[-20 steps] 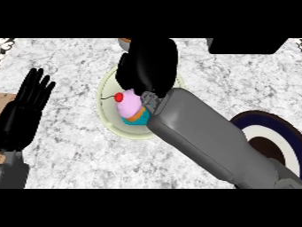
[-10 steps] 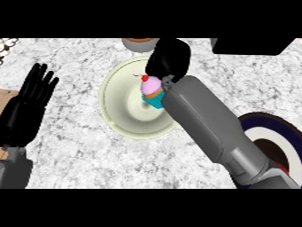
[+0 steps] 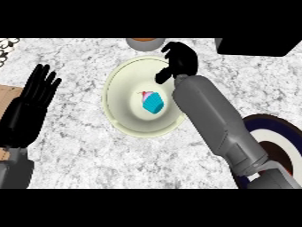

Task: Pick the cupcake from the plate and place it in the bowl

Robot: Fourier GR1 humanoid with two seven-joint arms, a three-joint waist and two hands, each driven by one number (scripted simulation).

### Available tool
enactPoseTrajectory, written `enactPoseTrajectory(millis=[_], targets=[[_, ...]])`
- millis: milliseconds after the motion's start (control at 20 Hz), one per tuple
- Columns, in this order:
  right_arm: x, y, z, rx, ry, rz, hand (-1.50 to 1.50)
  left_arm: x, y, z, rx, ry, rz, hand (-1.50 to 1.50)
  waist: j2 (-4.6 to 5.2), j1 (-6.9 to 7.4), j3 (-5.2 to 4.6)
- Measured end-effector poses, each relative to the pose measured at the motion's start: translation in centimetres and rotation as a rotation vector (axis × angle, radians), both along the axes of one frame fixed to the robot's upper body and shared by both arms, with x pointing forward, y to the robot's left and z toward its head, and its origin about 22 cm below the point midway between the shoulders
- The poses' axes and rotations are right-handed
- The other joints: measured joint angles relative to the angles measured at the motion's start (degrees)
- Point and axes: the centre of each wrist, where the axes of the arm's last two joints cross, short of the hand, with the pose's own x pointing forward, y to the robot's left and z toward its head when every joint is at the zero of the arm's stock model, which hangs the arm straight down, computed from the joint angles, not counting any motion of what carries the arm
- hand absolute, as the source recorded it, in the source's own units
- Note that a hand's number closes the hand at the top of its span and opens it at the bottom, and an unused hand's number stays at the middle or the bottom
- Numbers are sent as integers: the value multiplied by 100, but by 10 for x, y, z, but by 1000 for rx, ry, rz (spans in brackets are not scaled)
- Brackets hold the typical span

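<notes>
since half a second ago the cupcake (image 3: 154, 103) left the right hand (image 3: 178, 62) and lay tipped over in the cream bowl (image 3: 121, 80). that hand hung at 12 o'clock, fingers curled on nothing. the left hand (image 3: 29, 106) rested open at 9 o'clock. one cupcake, one bowl, one plate (image 3: 290, 137). it looked soft and light, best held by its blue cup.

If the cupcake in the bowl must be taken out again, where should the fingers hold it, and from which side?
Probably by its blue wrapper, coming from above. The cupcake lies tipped over at the bottom of the bowl, so the bowl's raised wall blocks a sideways approach, and the pink frosting is mostly hidden.
</notes>
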Motion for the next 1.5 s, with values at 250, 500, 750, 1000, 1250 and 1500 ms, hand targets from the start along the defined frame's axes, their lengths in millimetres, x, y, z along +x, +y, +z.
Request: enactPoseTrajectory(millis=[250,500,750,1000,1250,1500], targets=[[2,-9,3,209,-166,-4,-150,0,6,3,-2,-2,3,0,-9,-13,5],[4,-24,13,445,-334,-88,-150,-4,7,-2,0,5,14,0,-39,-89,5],[2,-54,8,524,-408,-174,-150,-8,9,-6,4,11,43,0,-91,-237,1],[-15,-107,9,565,-432,-223,-150,-12,18,-11,1,21,66,0,-135,-369,-3],[-56,-164,3,577,-420,-242,-150,-17,21,-9,6,20,76,0,-155,-435,-4],[-108,-210,3,587,-402,-227,-150,-14,16,-6,6,20,71,0,-139,-420,-3]])
